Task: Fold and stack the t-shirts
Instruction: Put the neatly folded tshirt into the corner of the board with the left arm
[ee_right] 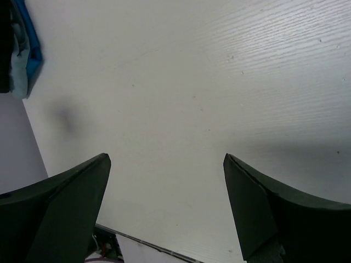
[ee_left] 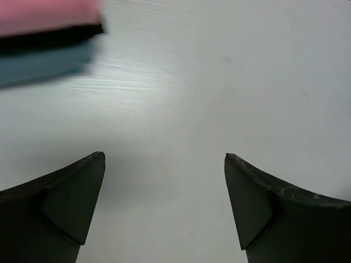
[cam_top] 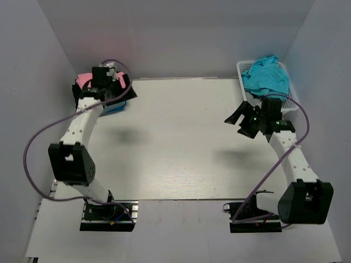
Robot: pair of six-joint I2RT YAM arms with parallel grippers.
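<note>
A: So, from above, where do the shirts sit?

B: A folded stack (cam_top: pixel 81 83) sits at the ten o'clock corner of the table (cam_top: pixel 181 142). The salmon-pink t-shirt (cam_top: pixel 85 79) is on top and the light blue t-shirt (cam_top: pixel 116 107) peeks out at the bottom. The left arm (cam_top: pixel 82 123) reaches over the stack and hides the middle. At two o'clock the teal t-shirt (cam_top: pixel 266 76) lies crumpled in the white basket (cam_top: pixel 240 71). The wrist of the right arm (cam_top: pixel 290 159) is just beside the basket, on its six o'clock side.

A: And the left wrist view?

B: The left gripper (ee_left: pixel 164 159) stands wide open with nothing between its jaws, only bare table beneath. At eleven o'clock in that frame the stack's edge shows, blurred: pink, then the black t-shirt (ee_left: pixel 49 38), then light blue.

A: The right wrist?

B: The right gripper (ee_right: pixel 167 156) is spread just as wide and holds nothing; it hangs over bare table. A strip of blue cloth shows at ten o'clock on the frame's edge. It is probably the stack across the table, though I cannot say for sure.

A: How far along, then?

B: I judge three of the four shirts done, folded and stacked. What is left is to lift the teal one out of the basket, spread it, fold it and set it on the pile.
</note>
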